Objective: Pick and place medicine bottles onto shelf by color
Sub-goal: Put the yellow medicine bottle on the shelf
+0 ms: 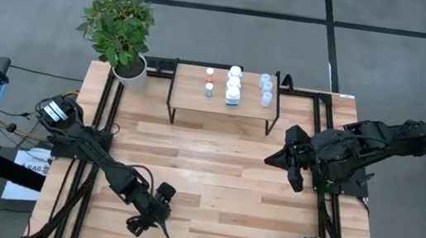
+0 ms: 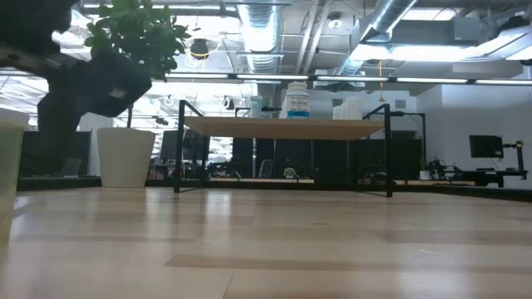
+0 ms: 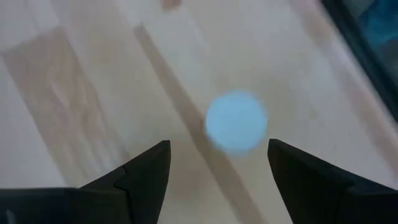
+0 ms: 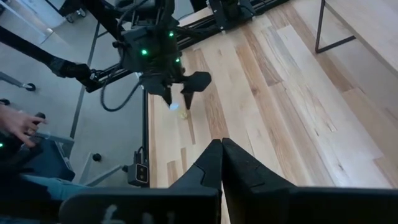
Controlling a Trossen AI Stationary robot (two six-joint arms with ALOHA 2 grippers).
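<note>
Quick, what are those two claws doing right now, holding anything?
Left gripper: open, holding nothing, poised over a yellow bottle on the table.
Right gripper: shut, empty, waiting at the table's right side.

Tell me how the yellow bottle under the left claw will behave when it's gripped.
The yellow bottle looks tiny and probably light. Its round top suggests curved sides, so it may slip or twist between the open left claw. Standing alone on smooth table, an off-centre touch could tip it.

A yellow bottle's pale blue cap (image 3: 236, 122) is seen between black fingers (image 3: 146, 171). The desk (image 1: 222, 170) is patterned in light wood planks. The shelf (image 1: 191, 95) is topped in light wood, with black legs.
</note>
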